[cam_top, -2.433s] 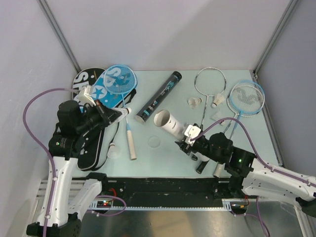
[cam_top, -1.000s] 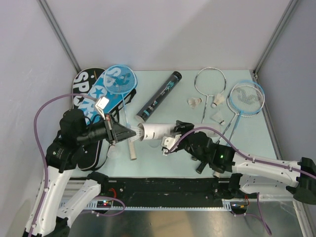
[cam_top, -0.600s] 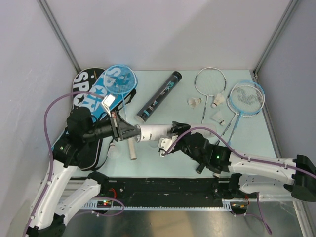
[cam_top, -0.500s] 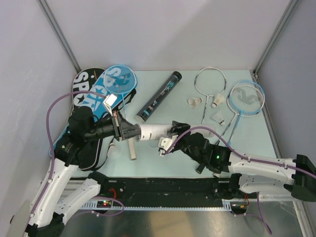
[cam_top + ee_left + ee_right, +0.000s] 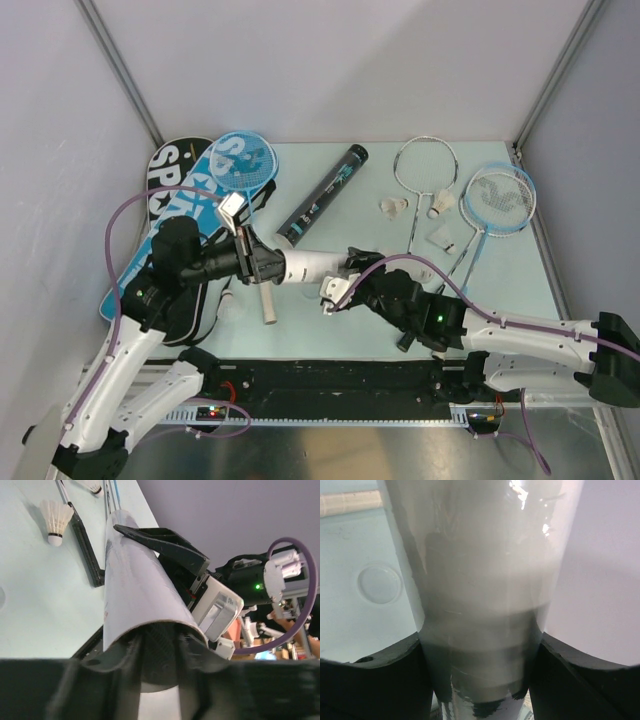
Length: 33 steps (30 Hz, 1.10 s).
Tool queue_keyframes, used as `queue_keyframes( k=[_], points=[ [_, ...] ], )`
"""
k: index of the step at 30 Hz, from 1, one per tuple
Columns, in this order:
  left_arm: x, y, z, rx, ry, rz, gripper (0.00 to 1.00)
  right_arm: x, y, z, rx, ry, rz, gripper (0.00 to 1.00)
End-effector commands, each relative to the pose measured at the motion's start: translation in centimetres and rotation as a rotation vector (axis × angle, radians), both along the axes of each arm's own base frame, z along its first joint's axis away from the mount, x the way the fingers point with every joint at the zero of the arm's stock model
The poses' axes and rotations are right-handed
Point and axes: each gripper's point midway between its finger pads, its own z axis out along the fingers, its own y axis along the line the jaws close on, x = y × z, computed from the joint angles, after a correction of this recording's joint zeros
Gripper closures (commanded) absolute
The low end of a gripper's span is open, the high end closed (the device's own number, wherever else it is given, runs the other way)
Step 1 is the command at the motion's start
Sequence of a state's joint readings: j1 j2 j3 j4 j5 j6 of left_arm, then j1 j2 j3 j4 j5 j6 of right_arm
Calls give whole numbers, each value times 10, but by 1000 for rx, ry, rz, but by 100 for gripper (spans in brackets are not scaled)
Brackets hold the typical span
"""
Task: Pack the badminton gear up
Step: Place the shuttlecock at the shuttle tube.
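Step in hand: a shuttlecock is judged to be going into the white tube [image 5: 315, 265], mouth first, between the two arms.
White tube: it is held off the table [image 5: 330, 328], lying nearly level, with its open mouth turned toward the left arm.
Right hand [image 5: 348, 278]: it is clamped around the tube's body. In the right wrist view the tube [image 5: 480, 580] fills the space between the two dark jaws.
Left hand [image 5: 262, 266]: it is set right at the tube's mouth. In the left wrist view its fingers [image 5: 134, 652] are seen narrowly parted against the rim.
Shuttlecock at the mouth: it cannot be made out, so it cannot be told whether one is between the fingers or already inside.
Alignment: the left hand should be kept on the tube's axis, so that nothing is dragged across the rim.
Release: the fingers should be widened only a little, since the mouth is tight around them, and then drawn straight back.
Tube hold: the right hand's clamp should be kept firm and steady. A tilt toward the mouth could let the contents slide out.
Left to pack: loose shuttlecocks [image 5: 393, 206] lie on the far side of the table beside the rackets [image 5: 424, 165], well apart from the tube.
Round clear disc [image 5: 379, 583]: it lies on the table beside the tube and is judged to be its lid.
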<state>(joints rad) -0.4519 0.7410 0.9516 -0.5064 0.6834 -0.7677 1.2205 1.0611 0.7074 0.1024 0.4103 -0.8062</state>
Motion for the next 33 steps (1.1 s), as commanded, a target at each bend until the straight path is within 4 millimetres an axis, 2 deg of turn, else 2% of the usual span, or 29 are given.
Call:
queue_keyframes(
  k=[1,4,12,16,21,23,25,29,33],
  points=[
    [-2,1,22,-29,-84,3,57,-1,6,38,138,-11,-4,55],
    [-5,3,35,-44,-120,5,46,-2,0,35,136,-1,-10,55],
    [-19,12,61,-82,-186,22,43,-9,-15,28,163,42,-15,54],
    [-11,26,68,-47,-258,131,39,-14,-18,25,175,62,-1,54],
    [1,40,73,-6,-319,234,31,-21,-21,17,169,107,15,54],
    [14,49,67,42,-332,308,30,-23,-23,17,187,126,13,54],
    [33,66,51,116,-325,433,31,-26,-26,20,217,140,10,54],
    [67,119,12,259,-272,774,31,-33,-31,26,298,182,10,54],
    [81,162,-26,357,-198,1027,34,-42,-34,21,346,218,25,54]
  ],
)
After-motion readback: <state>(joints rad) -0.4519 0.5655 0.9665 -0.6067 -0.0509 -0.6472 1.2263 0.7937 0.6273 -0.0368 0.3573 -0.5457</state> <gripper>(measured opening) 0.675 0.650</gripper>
